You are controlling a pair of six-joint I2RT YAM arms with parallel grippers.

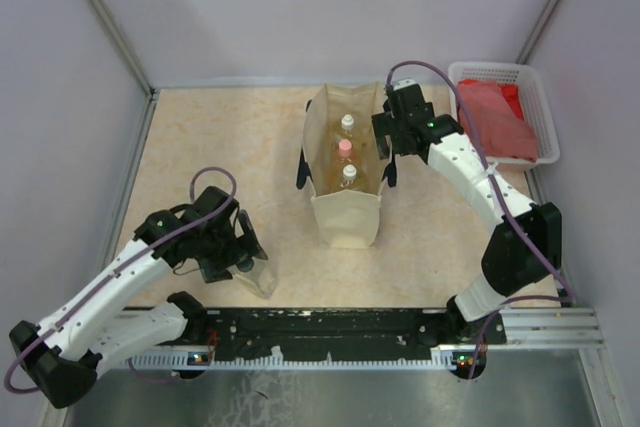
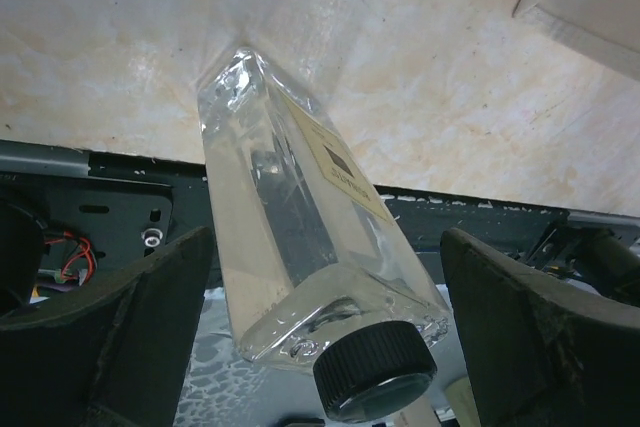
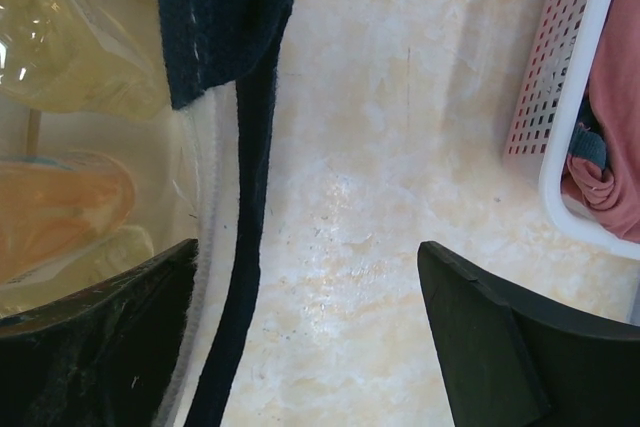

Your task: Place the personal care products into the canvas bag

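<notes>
The canvas bag (image 1: 345, 209) stands upright mid-table with dark strap handles. Three bottles show inside it: white cap (image 1: 347, 122), pink cap (image 1: 345, 147), white cap (image 1: 348, 172). A clear square bottle (image 1: 257, 277) with a black cap stands near the table's front edge. My left gripper (image 1: 246, 257) is open around its top, the fingers apart from it. In the left wrist view the bottle (image 2: 285, 207) sits between the wide fingers (image 2: 130, 337). My right gripper (image 1: 386, 139) is open and empty at the bag's right rim. The cream bag is in view.
A white plastic basket (image 1: 545, 117) with a red cloth (image 1: 495, 117) stands at the back right; it also shows in the right wrist view (image 3: 560, 117). The bag's dark strap (image 3: 245, 197) hangs beside my right gripper's left finger (image 3: 90, 347). The black base rail (image 1: 330, 332) lies just in front of the bottle.
</notes>
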